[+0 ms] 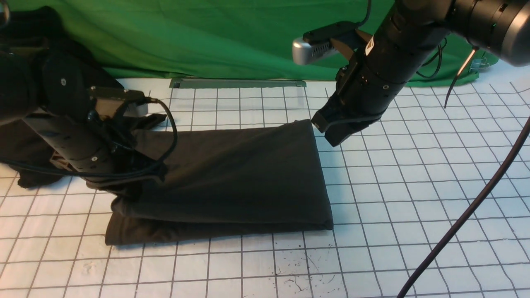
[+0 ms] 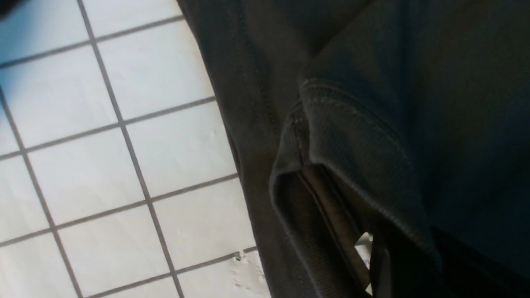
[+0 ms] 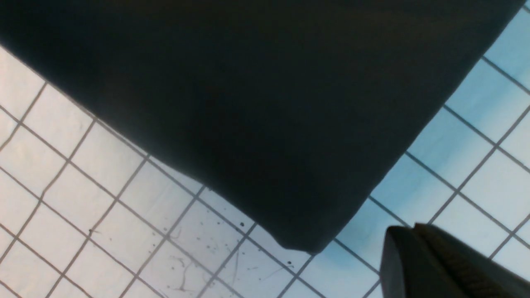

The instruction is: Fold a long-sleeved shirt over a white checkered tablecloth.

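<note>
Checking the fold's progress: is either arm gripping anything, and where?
The left gripper pinches the long-sleeved shirt at its left edge; the right gripper holds nothing.

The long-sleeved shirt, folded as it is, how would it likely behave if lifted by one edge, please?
The long-sleeved shirt would probably droop, since its layers sag softly. The fold may slip open; nothing visibly pins the stacked edges. It looks unlikely to roll on the white checkered tablecloth.

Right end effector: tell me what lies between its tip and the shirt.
Only bare tablecloth separates the right end effector from the shirt corner, shown in the right wrist view.
</note>
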Robot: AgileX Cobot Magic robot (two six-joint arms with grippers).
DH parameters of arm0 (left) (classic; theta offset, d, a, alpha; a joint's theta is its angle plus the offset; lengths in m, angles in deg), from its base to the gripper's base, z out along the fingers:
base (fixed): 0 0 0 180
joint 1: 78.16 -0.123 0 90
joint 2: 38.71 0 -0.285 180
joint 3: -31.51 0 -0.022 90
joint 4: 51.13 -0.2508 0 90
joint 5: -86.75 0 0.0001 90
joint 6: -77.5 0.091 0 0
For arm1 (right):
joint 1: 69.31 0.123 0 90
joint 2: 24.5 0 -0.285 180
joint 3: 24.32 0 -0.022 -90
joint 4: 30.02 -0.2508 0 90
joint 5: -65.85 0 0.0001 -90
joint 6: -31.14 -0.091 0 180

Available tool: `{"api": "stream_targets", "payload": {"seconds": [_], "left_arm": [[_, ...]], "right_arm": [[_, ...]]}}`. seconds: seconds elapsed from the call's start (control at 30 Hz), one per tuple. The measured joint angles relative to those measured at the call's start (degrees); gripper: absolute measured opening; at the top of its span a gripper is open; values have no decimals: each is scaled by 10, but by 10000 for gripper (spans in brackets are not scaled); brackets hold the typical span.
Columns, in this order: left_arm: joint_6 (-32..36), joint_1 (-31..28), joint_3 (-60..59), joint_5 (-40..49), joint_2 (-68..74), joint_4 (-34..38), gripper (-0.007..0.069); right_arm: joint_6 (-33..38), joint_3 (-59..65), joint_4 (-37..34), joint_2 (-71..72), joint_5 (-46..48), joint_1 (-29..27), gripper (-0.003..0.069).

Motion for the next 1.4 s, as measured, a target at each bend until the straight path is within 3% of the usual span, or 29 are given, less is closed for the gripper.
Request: {"api": "stream_targets", "payload": {"seconds": [0.1, 0.17, 0.37, 0.53, 0.7, 0.9, 1.03, 1.1, 1.27, 1.4], "left_arm": [[-1, 0, 0, 6, 11, -5, 81], [-9, 0, 1, 13, 13, -23, 163], [-56, 0, 54, 105, 11, -93, 351], [-90, 0, 110, 123, 4, -110, 396], [-69, 0, 122, 136, 3, -43, 372], [-57, 0, 122, 123, 6, -17, 281], [0, -1, 122, 79, 24, 71, 71], [8, 0, 116, 64, 35, 86, 22], [6, 0, 84, 44, 82, 63, -5], [-53, 0, 56, 15, 117, 12, -6]], "right_arm": [[1, 0, -1, 0, -1, 0, 7], [1, 0, -1, 0, -1, 0, 7], [1, 0, -2, 0, -4, 0, 7], [1, 0, -2, 0, -16, 0, 7], [1, 0, -2, 0, -17, 0, 7], [0, 0, -3, 0, -17, 0, 7], [-1, 0, -24, -3, -17, 0, 4], [-1, 0, -35, -14, -16, 0, 3], [-1, 0, -49, -60, 0, 4, 3], [-1, 0, -50, -106, 14, 11, 3]]}}
